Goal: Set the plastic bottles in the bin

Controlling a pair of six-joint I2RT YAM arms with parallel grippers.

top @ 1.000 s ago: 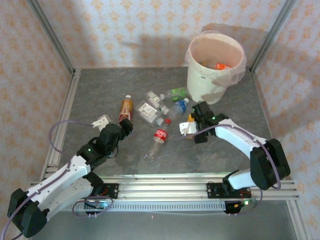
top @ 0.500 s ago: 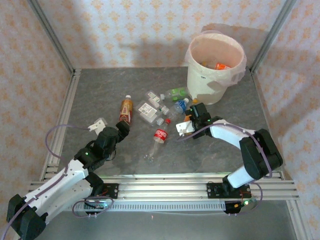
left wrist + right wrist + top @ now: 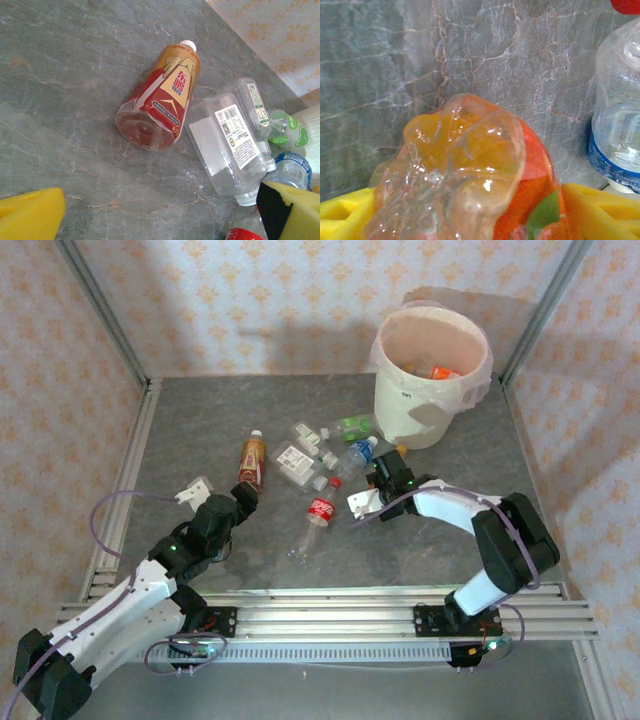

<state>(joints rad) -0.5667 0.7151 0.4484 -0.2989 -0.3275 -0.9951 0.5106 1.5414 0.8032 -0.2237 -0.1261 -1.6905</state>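
Top view: the bin (image 3: 412,410) stands at one o'clock on the table (image 3: 200,430). Loose plastic bottles (image 3: 296,462) lie on their sides near the centre. My right gripper (image 3: 470,215) straddles an orange bottle (image 3: 470,165) with yellow pads (image 3: 597,210) on either side, likely for a lift toward the bin. I cannot tell whether they pinch it. My left gripper (image 3: 160,220) is spread wide and aimed at a red-labelled bottle (image 3: 162,100) at its twelve o'clock, probably the next pick.
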